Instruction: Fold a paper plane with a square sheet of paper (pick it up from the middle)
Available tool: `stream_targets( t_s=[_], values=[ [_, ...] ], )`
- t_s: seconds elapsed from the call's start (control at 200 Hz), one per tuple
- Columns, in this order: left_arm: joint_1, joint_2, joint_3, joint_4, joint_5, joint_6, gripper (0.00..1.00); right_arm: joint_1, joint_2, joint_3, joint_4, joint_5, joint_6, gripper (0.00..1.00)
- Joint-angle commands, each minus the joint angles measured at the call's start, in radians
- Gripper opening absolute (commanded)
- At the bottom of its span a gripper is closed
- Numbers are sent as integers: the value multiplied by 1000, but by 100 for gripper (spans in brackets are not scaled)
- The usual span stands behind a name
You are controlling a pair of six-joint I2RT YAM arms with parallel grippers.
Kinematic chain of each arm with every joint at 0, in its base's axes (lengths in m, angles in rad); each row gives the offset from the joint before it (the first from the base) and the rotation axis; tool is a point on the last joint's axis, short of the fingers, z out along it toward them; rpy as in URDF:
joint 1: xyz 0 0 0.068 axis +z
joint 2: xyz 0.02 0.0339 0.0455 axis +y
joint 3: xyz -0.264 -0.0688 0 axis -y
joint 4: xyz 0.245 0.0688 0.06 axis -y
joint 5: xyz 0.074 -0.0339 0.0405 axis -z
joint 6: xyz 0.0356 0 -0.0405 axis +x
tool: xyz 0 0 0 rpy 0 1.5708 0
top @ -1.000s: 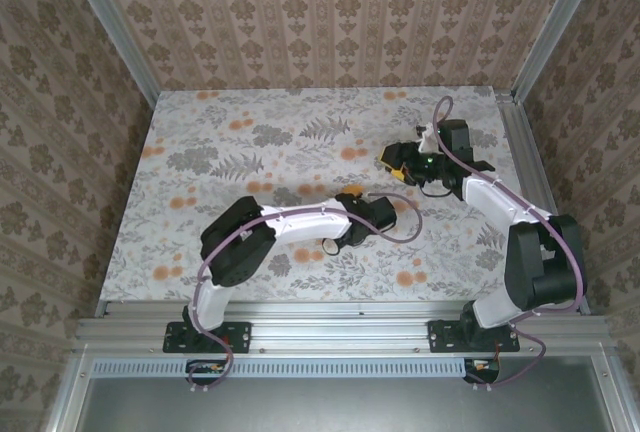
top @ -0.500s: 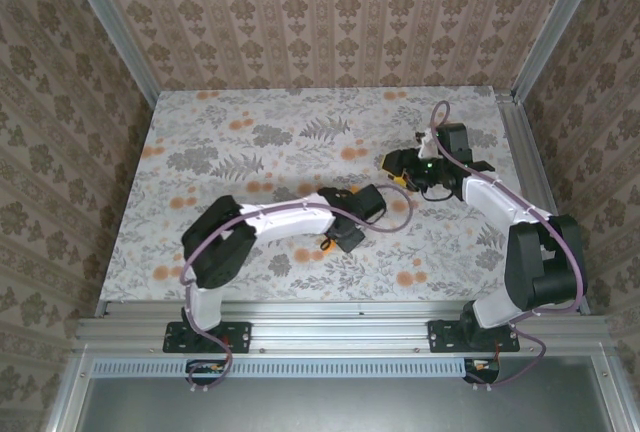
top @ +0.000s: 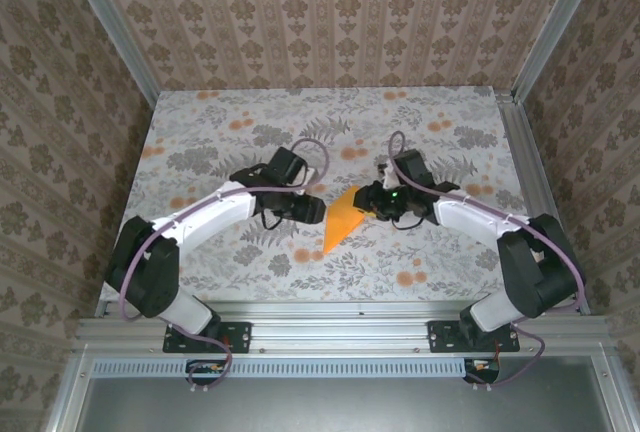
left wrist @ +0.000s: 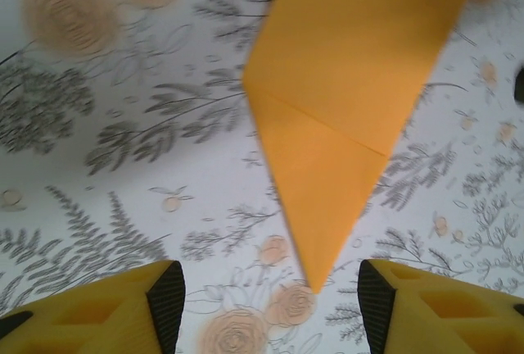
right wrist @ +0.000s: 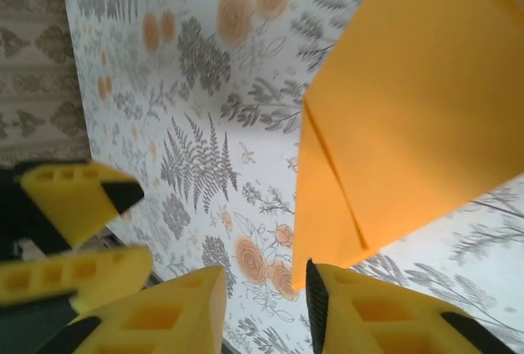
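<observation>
Two open-jawed arms flank the creased, pointed orange paper (top: 344,220); left gripper (top: 312,210) released, grasping nothing; right gripper (top: 373,199) likewise parted, empty.

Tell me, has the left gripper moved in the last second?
Yes. The left gripper swung left and away from the table's near edge.
</observation>
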Motion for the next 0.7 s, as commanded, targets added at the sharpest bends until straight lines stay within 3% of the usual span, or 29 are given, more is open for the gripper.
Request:
stream_targets(
  t_s=[0.0, 0.26, 0.695],
  values=[
    [57, -22, -35, 64, 133, -51, 61, 56, 77, 23, 40, 58, 47, 30],
    [139, 3, -78, 134, 228, -73, 61, 124, 191, 56, 21, 116, 31, 21],
    [145, 88, -65, 167, 279, -79, 61, 126, 226, 14, 16, 155, 2, 13]
  ],
)
